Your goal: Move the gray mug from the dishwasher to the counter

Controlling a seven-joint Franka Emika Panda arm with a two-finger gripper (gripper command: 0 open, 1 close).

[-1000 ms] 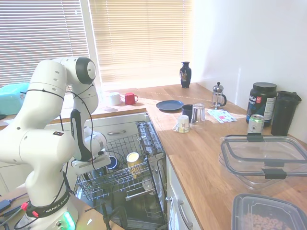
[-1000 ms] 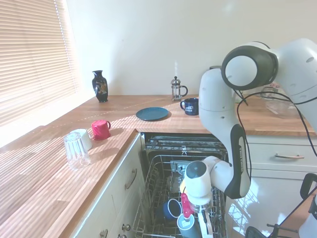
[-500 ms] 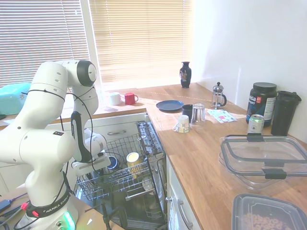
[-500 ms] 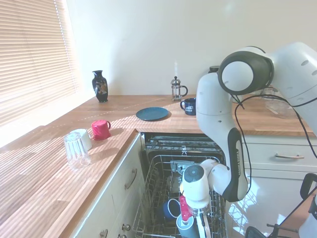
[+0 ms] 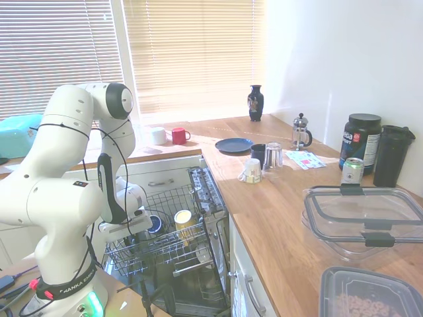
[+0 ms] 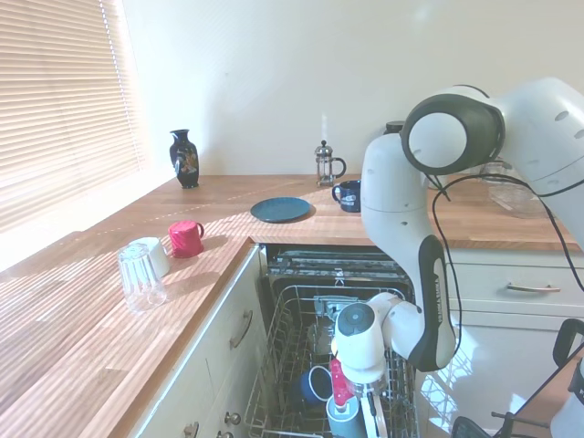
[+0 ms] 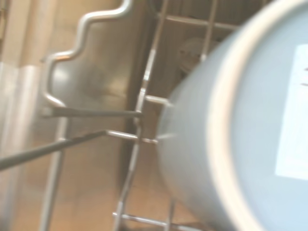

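The claw (image 6: 356, 412) reaches down into the dishwasher (image 6: 324, 301), right at the gray mug (image 6: 345, 420), which stands in the silver wire rack (image 5: 162, 228) at the near edge; whether its fingers are clenched on the mug cannot be told, since the frame's bottom edge cuts them off. A loose grip on the rim could probably let the mug slip or snag the rack wires when lifted. A blue mug (image 6: 317, 383) sits just beside it. The tabletop (image 6: 109, 301) lies above, to the left.
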